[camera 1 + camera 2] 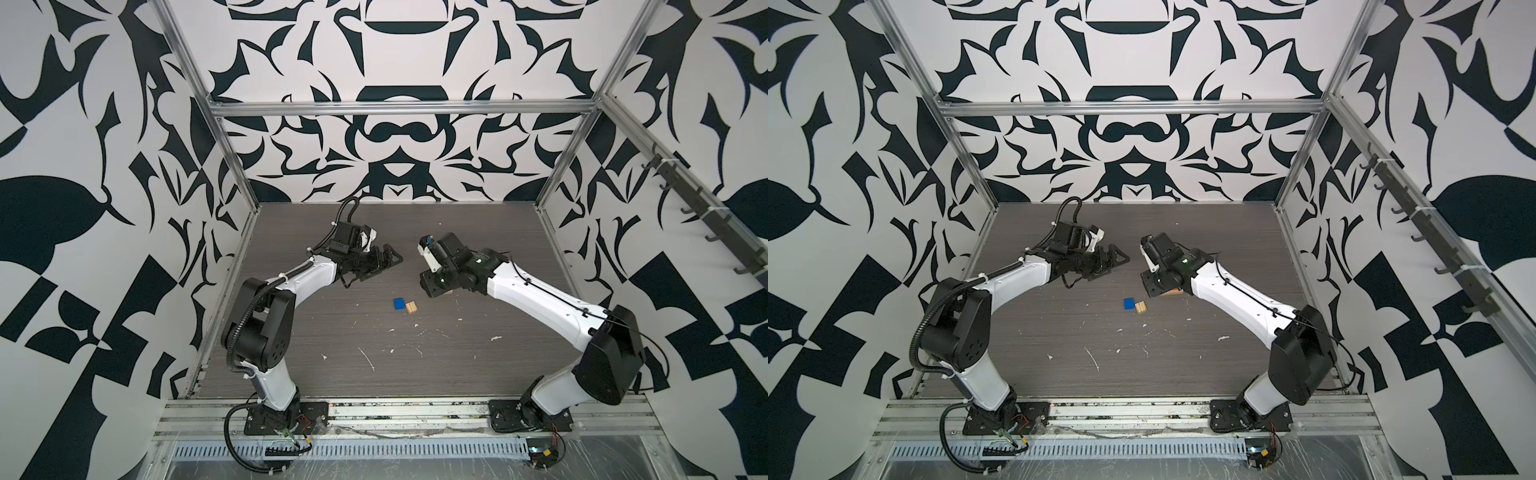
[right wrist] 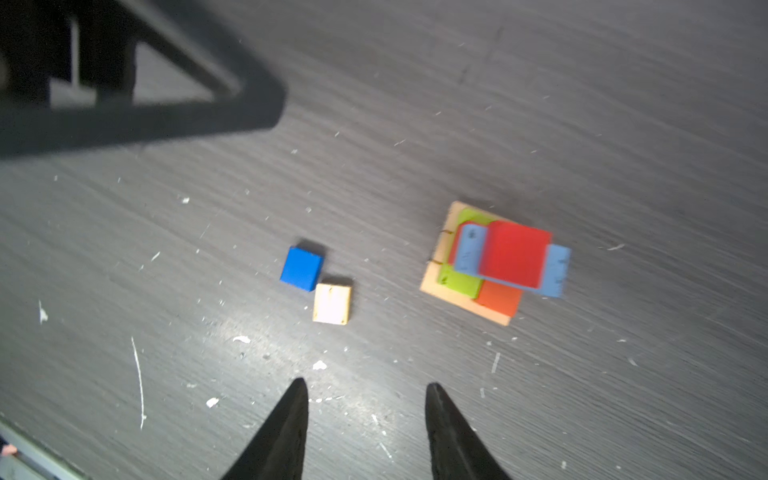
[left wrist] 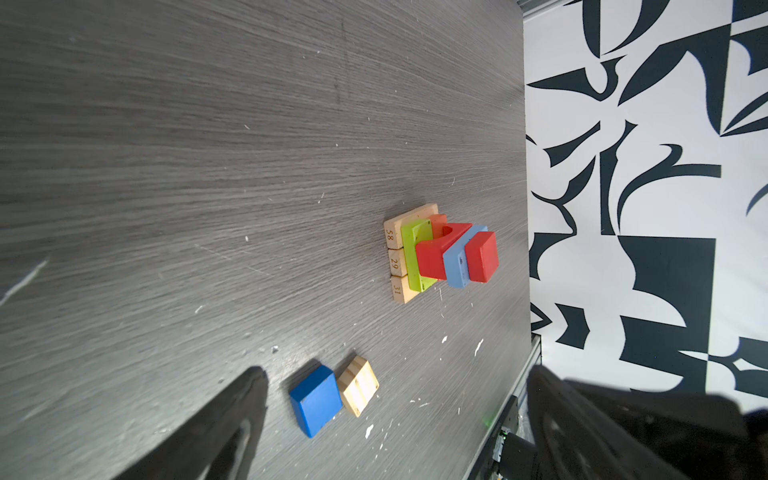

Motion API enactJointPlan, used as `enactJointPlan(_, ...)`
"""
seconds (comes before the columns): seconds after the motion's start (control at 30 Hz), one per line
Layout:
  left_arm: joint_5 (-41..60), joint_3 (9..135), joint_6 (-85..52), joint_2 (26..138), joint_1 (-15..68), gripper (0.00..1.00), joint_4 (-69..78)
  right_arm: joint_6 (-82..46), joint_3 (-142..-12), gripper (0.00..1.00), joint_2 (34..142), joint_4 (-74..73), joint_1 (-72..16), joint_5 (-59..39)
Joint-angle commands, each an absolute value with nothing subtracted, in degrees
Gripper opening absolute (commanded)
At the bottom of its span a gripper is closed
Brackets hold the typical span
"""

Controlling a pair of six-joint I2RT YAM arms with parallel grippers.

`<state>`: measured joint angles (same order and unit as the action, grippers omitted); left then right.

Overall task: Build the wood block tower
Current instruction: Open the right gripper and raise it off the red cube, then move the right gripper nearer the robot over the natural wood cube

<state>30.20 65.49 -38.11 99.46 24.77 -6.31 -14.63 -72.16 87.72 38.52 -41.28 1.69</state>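
wood block tower (image 2: 515,257) below the half-open, empty right pincer (image 2: 366,382) (left pincer (image 3: 397,372) wide, empty)

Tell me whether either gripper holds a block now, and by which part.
Nothing is held: the left gripper and the right gripper are both open and empty.

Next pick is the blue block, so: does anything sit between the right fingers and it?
Partly: the tan block lies against the blue block on the side nearer the right gripper. Nothing covers the blue block from above.
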Motion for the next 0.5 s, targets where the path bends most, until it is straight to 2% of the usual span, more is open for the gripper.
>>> enactJointPlan(0.0,28.7,66.92,-37.18,97.71,24.89,0.99,-8.34,-16.83,-70.27,0.49,87.89,36.44,-43.51,3.03)
enactJointPlan(0.47,27.9,66.46,-37.25,96.97,24.8,1.0,-8.52,-23.21,-64.84,0.49,95.3,27.05,-46.67,0.39)
